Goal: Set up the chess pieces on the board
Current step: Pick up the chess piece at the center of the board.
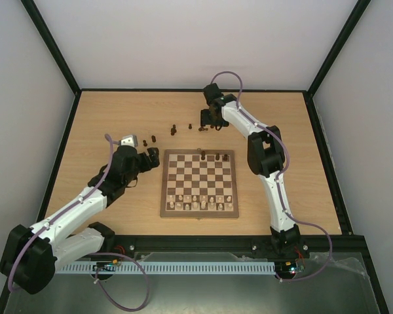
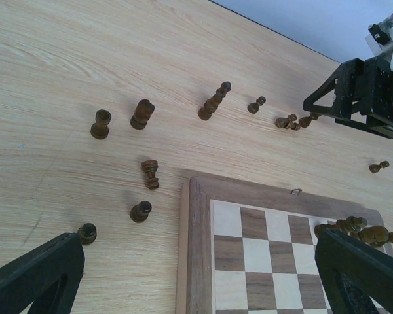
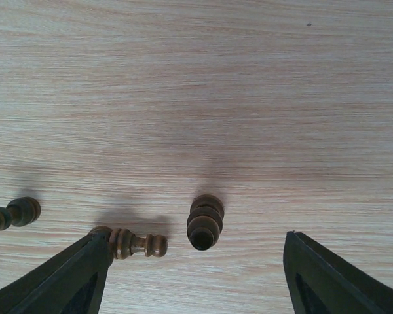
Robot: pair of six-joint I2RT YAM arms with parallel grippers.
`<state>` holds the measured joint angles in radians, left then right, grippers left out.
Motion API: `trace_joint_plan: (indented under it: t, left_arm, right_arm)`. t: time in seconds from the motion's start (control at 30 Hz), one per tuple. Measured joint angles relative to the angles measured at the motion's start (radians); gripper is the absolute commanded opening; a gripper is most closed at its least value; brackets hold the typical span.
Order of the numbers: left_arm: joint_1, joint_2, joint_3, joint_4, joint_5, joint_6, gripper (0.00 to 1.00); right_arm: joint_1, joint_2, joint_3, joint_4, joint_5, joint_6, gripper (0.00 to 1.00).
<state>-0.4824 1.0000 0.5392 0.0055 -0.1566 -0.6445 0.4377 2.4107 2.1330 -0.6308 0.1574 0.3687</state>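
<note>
Light-wood tabletop (image 1: 105, 118), board (image 1: 198, 183) at centre. Dark chess pieces (image 2: 142, 114): at least two on the board's far row and at least ten loose on the table beyond its far-left corner (several toppled). Pale pieces (image 1: 195, 203) on the near rows are too small to count. Left gripper (image 2: 196, 261) is spread wide and empty, over that corner. Right gripper (image 3: 193, 252) is spread; three pieces show in its view, one of them between the fingers, untouched.
</note>
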Motion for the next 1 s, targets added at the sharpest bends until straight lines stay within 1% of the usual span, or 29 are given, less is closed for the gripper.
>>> trace_joint_plan:
  t: [0.27, 0.37, 0.5, 0.6, 0.73, 0.87, 0.97, 1.0]
  left_arm:
    - [0.011, -0.021, -0.018, 0.000, -0.005, -0.006, 1.00]
    - [0.013, -0.027, -0.023, 0.001, -0.011, -0.010, 1.00]
    - [0.019, -0.026, -0.025, 0.003, -0.024, -0.011, 0.99]
    - [0.023, -0.021, -0.025, 0.004, -0.029, -0.011, 0.99]
    - [0.030, -0.002, -0.025, 0.005, -0.031, -0.011, 1.00]
    - [0.040, 0.022, -0.025, 0.009, -0.027, -0.011, 0.99]
    - [0.045, 0.034, -0.025, 0.011, -0.022, -0.011, 1.00]
    - [0.045, 0.037, -0.025, 0.012, -0.019, -0.011, 0.99]
  right_arm:
    - [0.000, -0.012, -0.009, 0.008, -0.019, 0.002, 0.77]
    - [0.000, -0.037, -0.029, 0.011, -0.027, 0.002, 0.79]
    - [0.000, -0.077, -0.051, 0.027, -0.042, 0.005, 0.79]
    - [0.000, -0.100, -0.050, 0.036, -0.045, 0.003, 0.75]
    - [0.000, -0.097, -0.008, 0.027, -0.036, -0.010, 0.72]
    - [0.000, -0.073, 0.029, 0.026, -0.025, -0.019, 0.66]
    - [0.000, -0.045, 0.039, 0.023, -0.020, -0.026, 0.64]
    - [0.000, -0.037, 0.040, 0.020, -0.018, -0.026, 0.62]
